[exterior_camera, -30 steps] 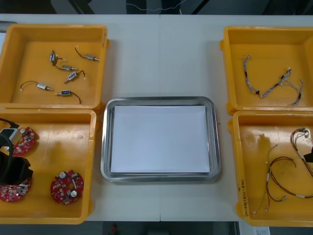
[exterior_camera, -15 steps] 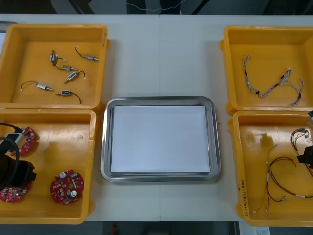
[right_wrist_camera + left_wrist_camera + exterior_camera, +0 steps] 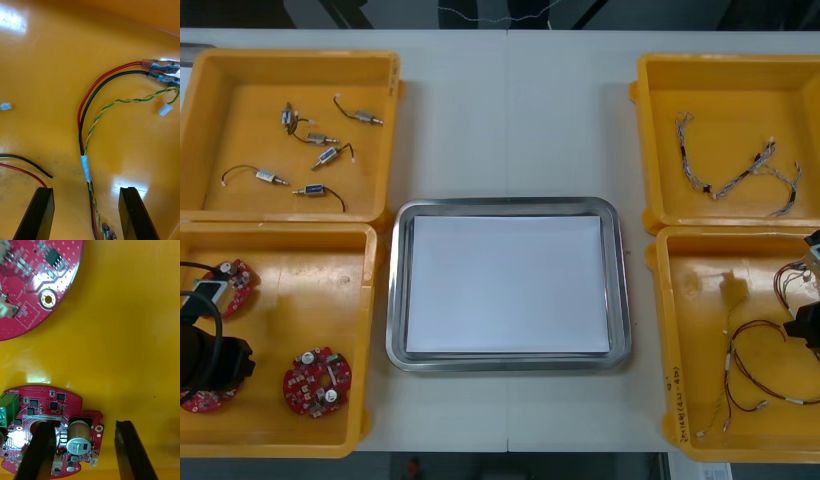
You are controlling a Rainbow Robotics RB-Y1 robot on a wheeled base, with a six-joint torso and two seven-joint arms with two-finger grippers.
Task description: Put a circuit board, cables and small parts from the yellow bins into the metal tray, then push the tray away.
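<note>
My left gripper [image 3: 85, 425] hangs open low over the near-left yellow bin [image 3: 360, 300]. A round red circuit board [image 3: 48, 427] lies under its fingers, one finger [image 3: 37, 453] over the board and the other over bare bin floor. A second board [image 3: 33, 277] lies farther ahead. In the front view the left arm [image 3: 208, 358] covers part of a board [image 3: 198, 400]; two other boards [image 3: 317, 380] [image 3: 230, 285] lie near it. My right gripper [image 3: 87, 189] is open in the near-right bin [image 3: 670, 340], with a red, black and yellow cable bundle [image 3: 86, 165] running between its fingers.
The metal tray [image 3: 620, 300], white inside, sits at the table's middle. Small metal parts [image 3: 310, 150] lie in the far-left bin. Thin pale cables [image 3: 740, 170] lie in the far-right bin. More red and black cables [image 3: 750, 360] lie loose in the near-right bin.
The left arm has shifted a little toward the table's near edge over the boards. The right gripper has edged slightly inward at the right edge.
</note>
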